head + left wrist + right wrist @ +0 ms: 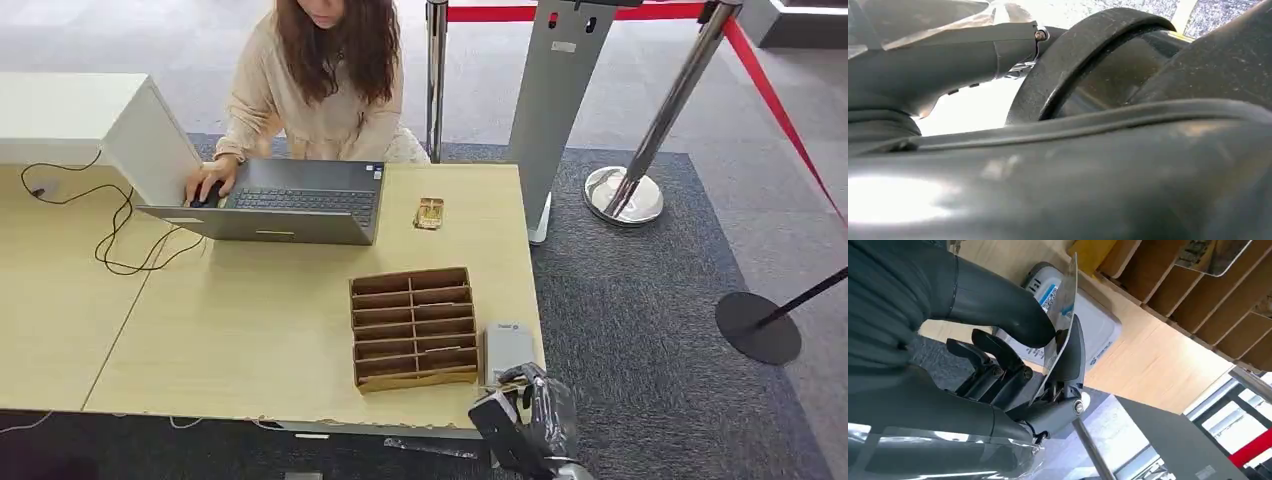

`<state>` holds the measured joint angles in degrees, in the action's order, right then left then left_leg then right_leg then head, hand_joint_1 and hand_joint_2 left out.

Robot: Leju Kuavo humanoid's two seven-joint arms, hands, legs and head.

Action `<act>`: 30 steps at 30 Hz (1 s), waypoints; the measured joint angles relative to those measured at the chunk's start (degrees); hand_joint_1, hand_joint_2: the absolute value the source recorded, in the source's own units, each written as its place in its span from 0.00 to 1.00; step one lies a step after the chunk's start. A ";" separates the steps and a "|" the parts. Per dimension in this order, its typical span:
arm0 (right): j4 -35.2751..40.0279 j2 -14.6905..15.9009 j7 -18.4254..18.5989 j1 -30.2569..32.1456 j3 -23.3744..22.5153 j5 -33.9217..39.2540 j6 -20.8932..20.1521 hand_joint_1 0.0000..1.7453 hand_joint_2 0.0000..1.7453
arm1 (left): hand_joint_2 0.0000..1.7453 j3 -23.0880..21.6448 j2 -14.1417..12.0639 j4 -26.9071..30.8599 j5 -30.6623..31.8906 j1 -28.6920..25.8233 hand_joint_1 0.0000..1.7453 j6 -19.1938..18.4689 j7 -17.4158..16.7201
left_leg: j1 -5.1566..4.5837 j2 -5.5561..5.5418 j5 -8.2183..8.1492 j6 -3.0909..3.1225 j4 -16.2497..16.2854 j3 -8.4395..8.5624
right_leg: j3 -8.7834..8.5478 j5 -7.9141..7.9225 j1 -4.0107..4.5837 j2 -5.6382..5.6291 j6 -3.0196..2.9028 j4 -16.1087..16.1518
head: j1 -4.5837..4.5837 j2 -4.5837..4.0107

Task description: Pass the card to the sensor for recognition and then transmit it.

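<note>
right hand (1013, 355): nearest the camera, sitting at the near table edge; thumb and a dark finger are pinching the card, other fingers curling loosely behind. Head view is showing it (530, 415) low, wrapped in clear plastic.
left hand (948, 60): wrist view is pressing close on dark curved body parts; cannot tell whether it is holding anything or how the fingers are lying.
table (250, 330): light wood, stretching away ahead of the right hand.
person (320, 80): sitting at the far side of the table, well apart from the right hand, one hand resting by the laptop.
laptop (290, 200): grey, lying open, far ahead and to the left of the right hand.
white box (90, 120): standing at the far left, well apart from the hand.
cardboard organiser (412, 327): slotted brown tray, sitting just ahead-left of the right hand, beside the sensor.
sensor (1088, 320): flat white reader with a blue-printed label, lying on the table just ahead of the right hand, right by the card's edge (507, 350).
card (1060, 335): thin, glossy, being held edge-on in the right hand, hovering tilted over the sensor; touching or not, cannot tell.
small yellow item (430, 213): lying far ahead of the hand, near the laptop's corner.
</note>
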<state>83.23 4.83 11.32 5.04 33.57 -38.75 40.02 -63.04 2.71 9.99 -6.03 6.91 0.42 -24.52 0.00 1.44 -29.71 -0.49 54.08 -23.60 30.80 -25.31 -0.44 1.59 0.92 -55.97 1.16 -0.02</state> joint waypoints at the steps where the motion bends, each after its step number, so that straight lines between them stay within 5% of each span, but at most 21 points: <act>1: -0.04 0.00 0.02 0.00 0.00 0.00 0.00 1.00 1.00 | 0.00 0.02 0.00 0.00 0.00 0.00 0.00 0.00 0.00 | 0.00 0.00 0.00 0.00 0.00 0.00 | 0.00 0.00 0.00 0.00 0.00 0.00 | 0.00 0.00; 30: 2.90 0.02 -0.50 -0.01 -0.83 -4.69 0.07 1.00 1.00 | 0.00 1.31 -0.11 0.00 -0.20 -0.13 0.00 -0.20 -0.02 | 0.00 0.00 0.00 0.00 0.00 0.00 | 0.00 0.00 0.00 0.00 0.00 0.00 | 0.00 0.00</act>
<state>86.13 4.85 10.82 5.03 32.74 -43.45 40.09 -61.72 2.60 9.99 -6.23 6.78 0.22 -24.55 0.00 1.44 -29.70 -0.49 54.08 -23.60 30.80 -25.31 -0.44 1.59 0.92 -55.97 1.16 -0.02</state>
